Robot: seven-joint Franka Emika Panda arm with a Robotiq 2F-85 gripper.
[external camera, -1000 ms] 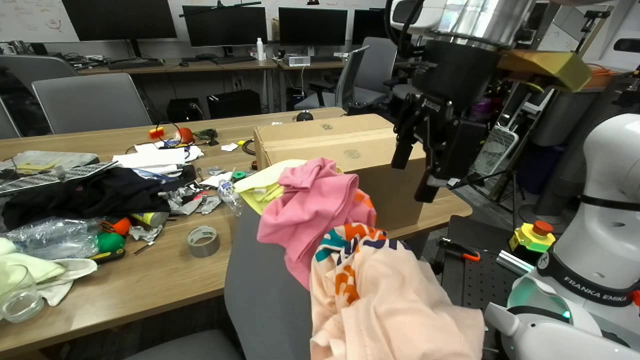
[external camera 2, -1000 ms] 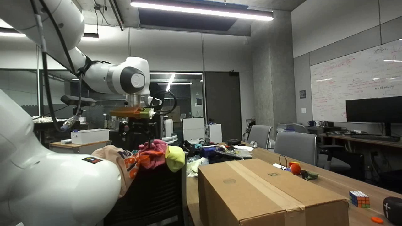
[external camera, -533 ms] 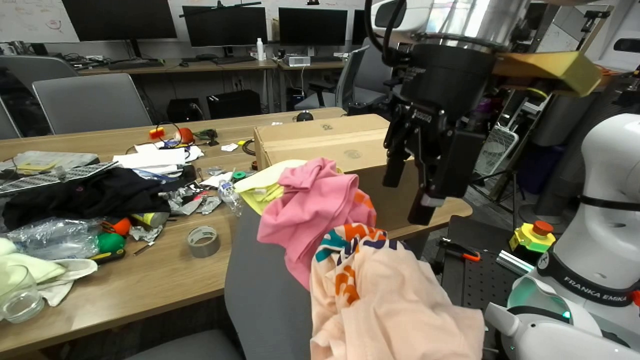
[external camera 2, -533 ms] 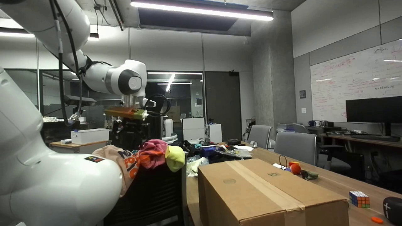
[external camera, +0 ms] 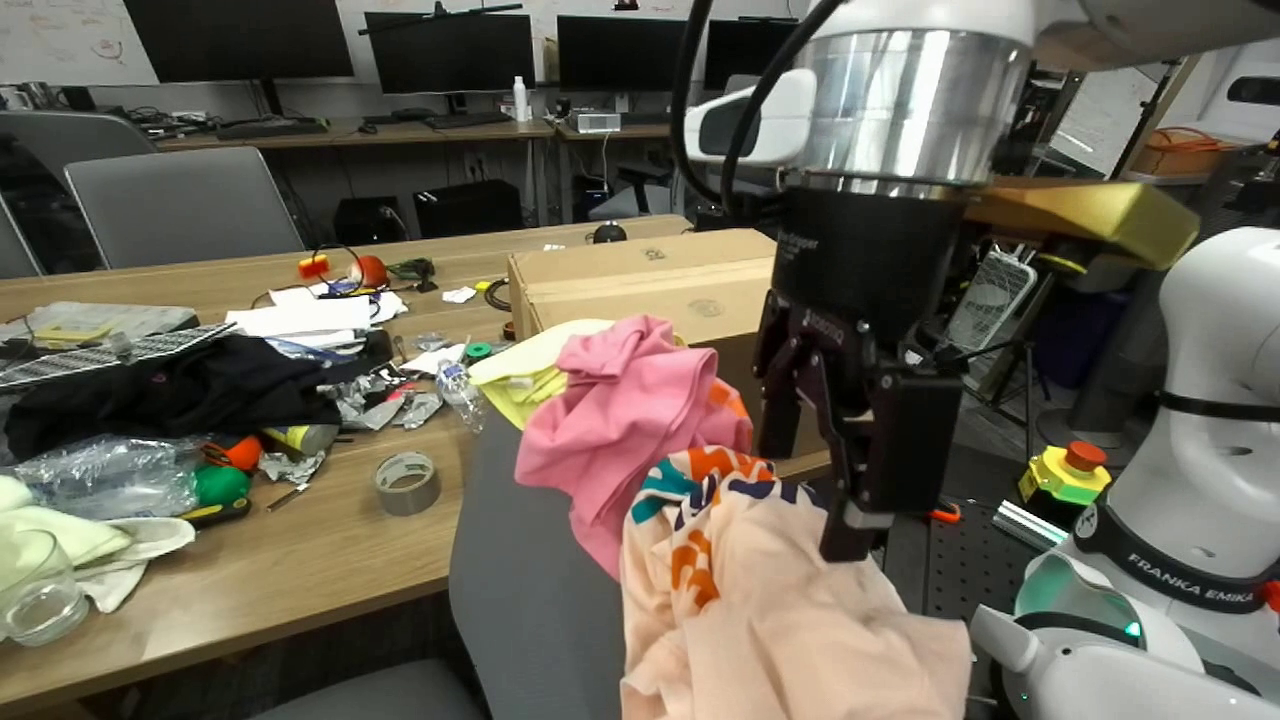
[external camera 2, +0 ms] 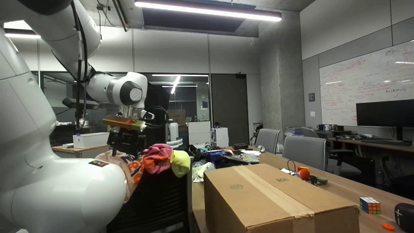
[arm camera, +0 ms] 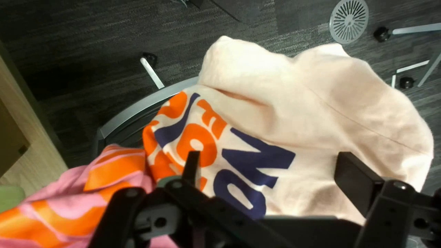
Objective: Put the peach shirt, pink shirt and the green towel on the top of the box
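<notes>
A large, soft shirt of pale peach-orange fabric (external camera: 780,620), printed in orange, teal and navy, was draped over the back of a grey office chair (external camera: 535,570). Beside it on the same chair back, a smaller shirt of bright rose-pink fabric (external camera: 630,420) was bunched, and at the far end of the row a small, thin yellow-green towel (external camera 2: 181,163) was hung. Near the chair, on a wooden table (external camera: 330,540), a big rectangular box of tan-brown cardboard (external camera 2: 252,200) was set, its flat top sealed with a lighter strip of tape (external camera 2: 271,191).

None of the three cloths had been laid on that top, so the task was judged to be at its start, with all three transfers left to be done. A black two-fingered gripper (arm camera: 274,174) was poised over the peach shirt, its fingers spread wide, and nothing was held between them. Whether the cloth was touched by a fingertip could not be told. From this placing, the peach shirt was judged to be intended first, with the pink shirt and towel left for afterwards.
</notes>
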